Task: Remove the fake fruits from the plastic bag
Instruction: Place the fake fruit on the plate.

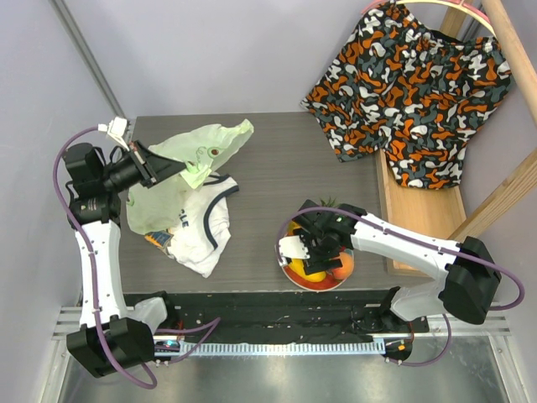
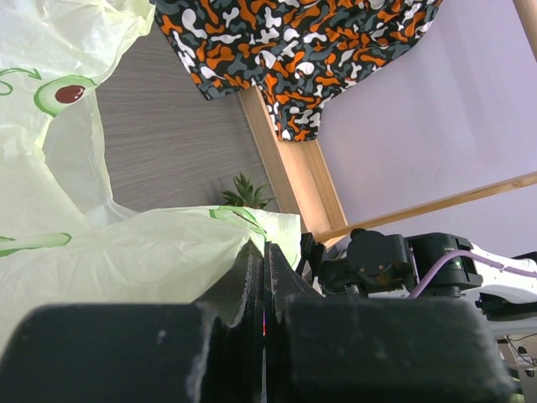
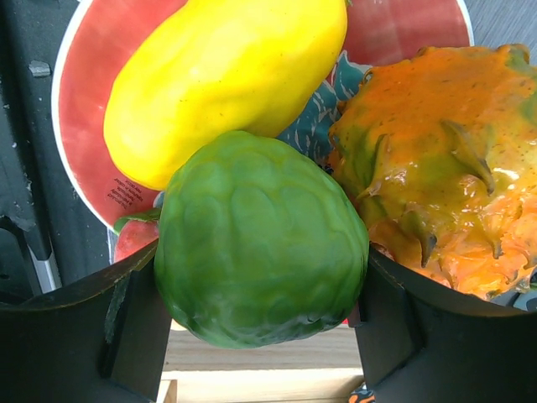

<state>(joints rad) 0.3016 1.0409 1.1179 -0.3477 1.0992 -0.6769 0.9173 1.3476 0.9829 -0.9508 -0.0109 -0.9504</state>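
The plastic bag [image 1: 205, 151], pale green with avocado prints, hangs lifted at the table's left. My left gripper [image 1: 179, 172] is shut on its edge, and in the left wrist view the film [image 2: 126, 252] is pinched at the closed fingertips [image 2: 265, 252]. Over the red plate [image 1: 294, 275] at the front right, my right gripper [image 1: 312, 252] is open around a bumpy green fruit [image 3: 252, 218], which fills the space between both fingers. On the plate [image 3: 84, 126] under it lie a yellow fruit [image 3: 226, 75], an orange-green fruit [image 3: 436, 159] and a red fruit [image 3: 134, 239]. A pineapple crown [image 1: 325, 201] shows behind the gripper.
A white T-shirt with dark trim [image 1: 201, 227] lies under the bag. Patterned camouflage shorts [image 1: 411, 84] hang on a wooden rack [image 1: 419, 218] at the right edge of the table. The arm bases and a black rail [image 1: 277, 306] run along the near edge.
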